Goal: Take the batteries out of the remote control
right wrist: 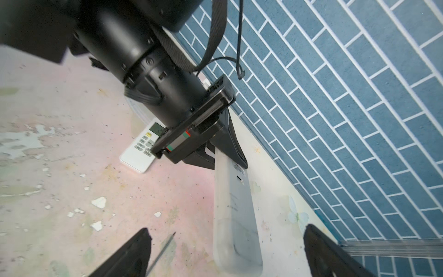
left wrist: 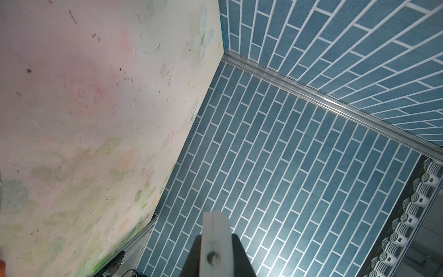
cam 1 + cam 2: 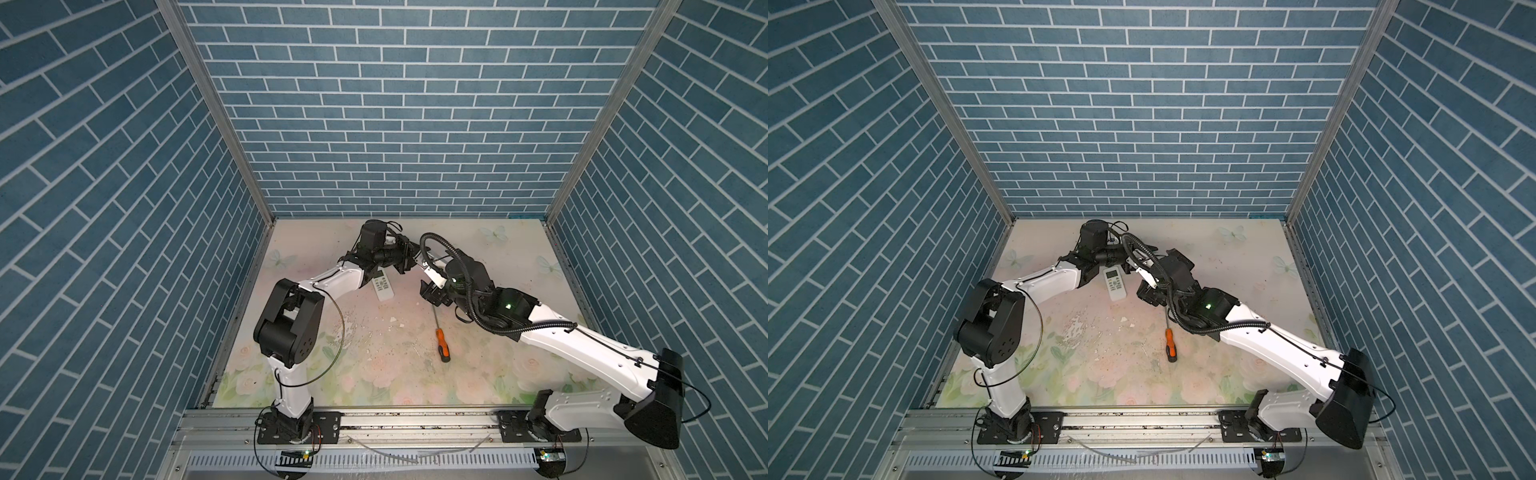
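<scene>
Floral table (image 3: 374, 374): left tool (image 2: 215, 239) clamps raised remote (image 1: 235, 215), right tool (image 1: 227, 229) gaping, empty; no batteries out yet.

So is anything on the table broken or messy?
Yes. The flowery pink table cover is scraped and peeling near the middle, with small white flakes scattered around it. An orange-handled screwdriver lies loose beside that patch. Also, the left gripper grips a long white remote control by one end.
</scene>
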Controlling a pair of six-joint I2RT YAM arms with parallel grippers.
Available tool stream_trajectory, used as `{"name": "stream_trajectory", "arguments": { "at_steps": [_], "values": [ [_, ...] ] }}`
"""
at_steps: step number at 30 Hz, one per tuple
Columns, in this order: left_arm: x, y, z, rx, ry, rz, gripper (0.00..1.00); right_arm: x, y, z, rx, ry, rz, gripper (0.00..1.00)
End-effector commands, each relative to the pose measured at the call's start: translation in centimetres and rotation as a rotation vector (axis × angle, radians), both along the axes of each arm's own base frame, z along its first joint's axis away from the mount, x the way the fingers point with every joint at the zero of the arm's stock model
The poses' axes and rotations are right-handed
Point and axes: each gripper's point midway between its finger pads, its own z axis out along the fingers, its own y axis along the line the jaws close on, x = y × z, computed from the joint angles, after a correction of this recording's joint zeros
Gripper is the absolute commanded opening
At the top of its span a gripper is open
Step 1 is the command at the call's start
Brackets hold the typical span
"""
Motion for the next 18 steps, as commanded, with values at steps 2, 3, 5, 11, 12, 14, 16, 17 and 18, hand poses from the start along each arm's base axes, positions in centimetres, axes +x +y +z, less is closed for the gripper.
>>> {"name": "stream_trajectory", "arguments": {
  "at_steps": [2, 3, 5, 11, 12, 14, 16, 17, 18],
  "values": [
    [2.0, 1.0, 0.2, -0.018, -0.118, 0.083, 0.0, -1.0, -0.9, 5.7, 0.282, 0.073, -0.056, 0.99],
    [2.3, 1.3, 0.1, -0.014, -0.148, 0.107, 0.0, -1.0, -1.3, 5.9, 0.32, 0.11, -0.077, 0.98],
    [3.0, 1.7, 0.6, -0.025, -0.225, 0.153, 0.0, -0.9, -2.2, 6.2, 0.402, 0.176, -0.136, 0.95],
    [4.5, 3.2, 2.3, -0.085, -0.424, 0.3, 0.0, 0.7, -5.1, 4.8, 0.77, 0.399, -0.32, 0.8],
    [4.5, 3.4, 2.5, -0.098, -0.454, 0.316, 0.0, 1.0, -5.2, 4.3, 0.817, 0.428, -0.337, 0.79],
    [4.6, 3.7, 3.0, -0.117, -0.516, 0.348, 0.0, 1.7, -5.6, 3.2, 0.876, 0.469, -0.374, 0.78],
    [4.5, 4.1, 3.4, -0.132, -0.579, 0.377, 0.0, 2.4, -5.6, 2.3, 0.942, 0.51, -0.393, 0.77],
    [4.4, 4.3, 3.6, -0.139, -0.609, 0.394, 0.0, 2.8, -5.5, 1.9, 0.976, 0.534, -0.397, 0.77],
    [4.3, 4.6, 3.8, -0.149, -0.636, 0.411, 0.0, 3.2, -5.3, 1.4, 1.004, 0.557, -0.401, 0.77]
  ]
}}
